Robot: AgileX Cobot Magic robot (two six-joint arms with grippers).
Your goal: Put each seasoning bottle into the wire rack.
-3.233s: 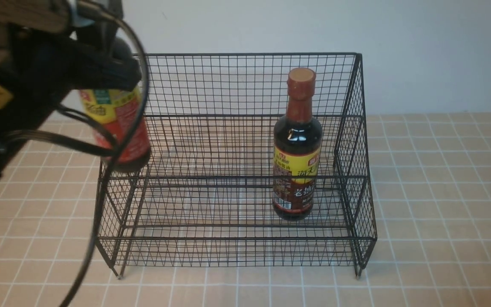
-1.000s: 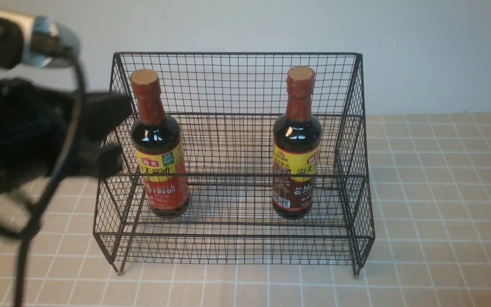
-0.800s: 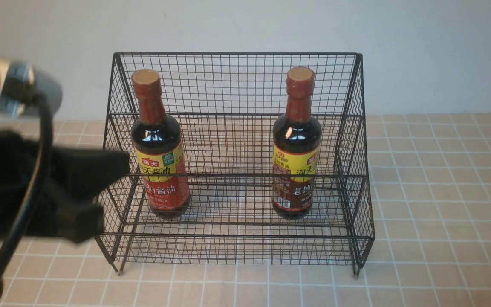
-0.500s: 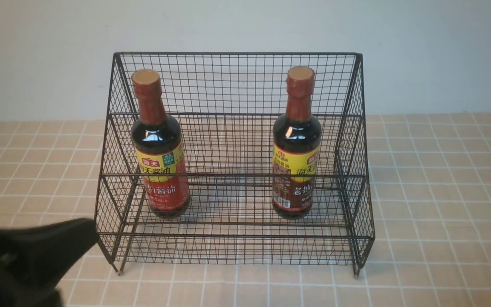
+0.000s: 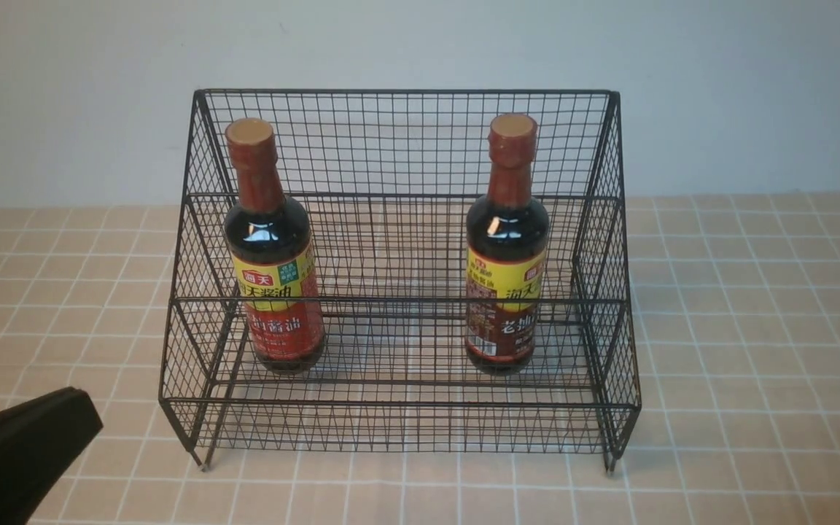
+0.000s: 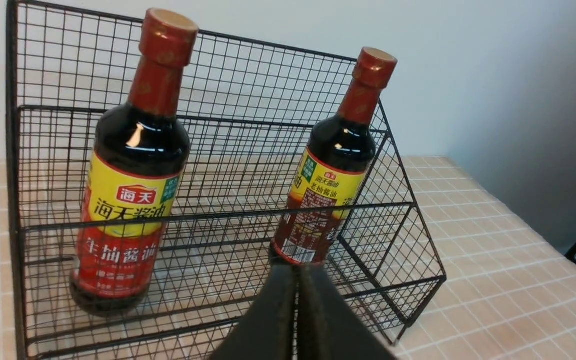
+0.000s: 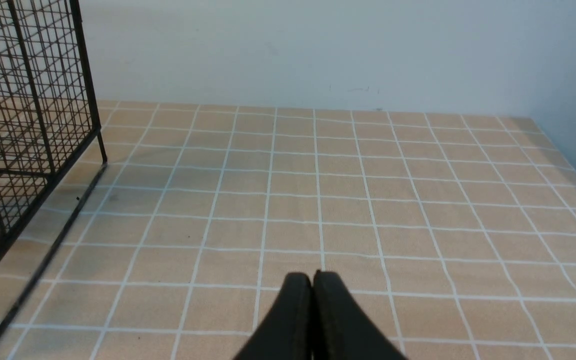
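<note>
Tiled tabletop (image 5: 741, 364) holds your black wire rack (image 5: 398, 402), both soy-sauce bottles (image 5: 274, 284) (image 5: 506, 284) inside; your left gripper (image 6: 300, 275) and right gripper (image 7: 313, 280) have fingers together.

2 dark bottles (image 5: 267, 233) wear yellow-topped labels, 1 red, 1 brown; the rack (image 5: 405, 402) is black mesh.

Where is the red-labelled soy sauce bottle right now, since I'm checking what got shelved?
In the front view, the red-labelled bottle stands inside the wire rack at its left end, left of the brown-labelled bottle.
</note>
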